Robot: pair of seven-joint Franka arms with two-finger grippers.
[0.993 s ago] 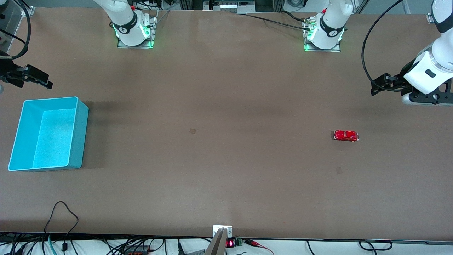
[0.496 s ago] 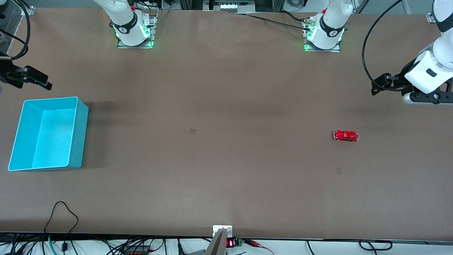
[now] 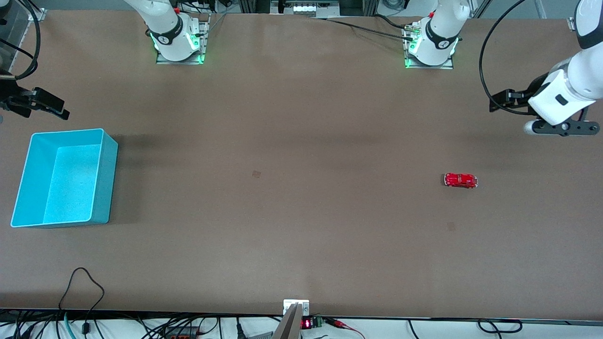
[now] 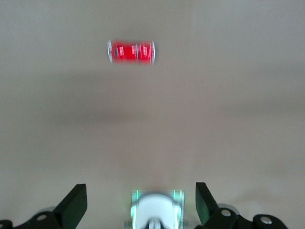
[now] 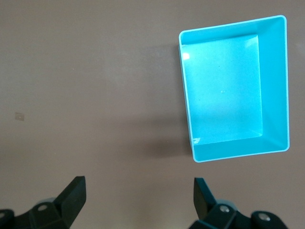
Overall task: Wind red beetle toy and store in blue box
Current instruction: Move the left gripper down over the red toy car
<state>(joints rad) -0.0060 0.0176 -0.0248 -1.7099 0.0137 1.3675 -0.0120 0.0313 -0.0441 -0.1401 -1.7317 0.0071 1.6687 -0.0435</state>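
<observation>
The red beetle toy [image 3: 460, 180] stands alone on the brown table toward the left arm's end; it also shows blurred in the left wrist view [image 4: 131, 52]. My left gripper [image 3: 560, 128] hangs in the air over the table at that end, apart from the toy, open and empty [image 4: 141, 205]. The blue box [image 3: 106, 183] sits empty at the right arm's end and shows in the right wrist view [image 5: 224, 95]. My right gripper [image 3: 47, 106] hovers beside the box on its side toward the bases, open and empty [image 5: 138, 193].
The two arm bases with green lights [image 3: 176, 40] [image 3: 429, 44] stand along the table's edge farthest from the front camera. The left base shows in the left wrist view [image 4: 155, 210]. Loose cables [image 3: 85, 282] lie at the edge nearest the front camera.
My left gripper has shifted a little toward the bases' edge of the table and slightly inward. The right gripper, the toy and the box have barely moved.
</observation>
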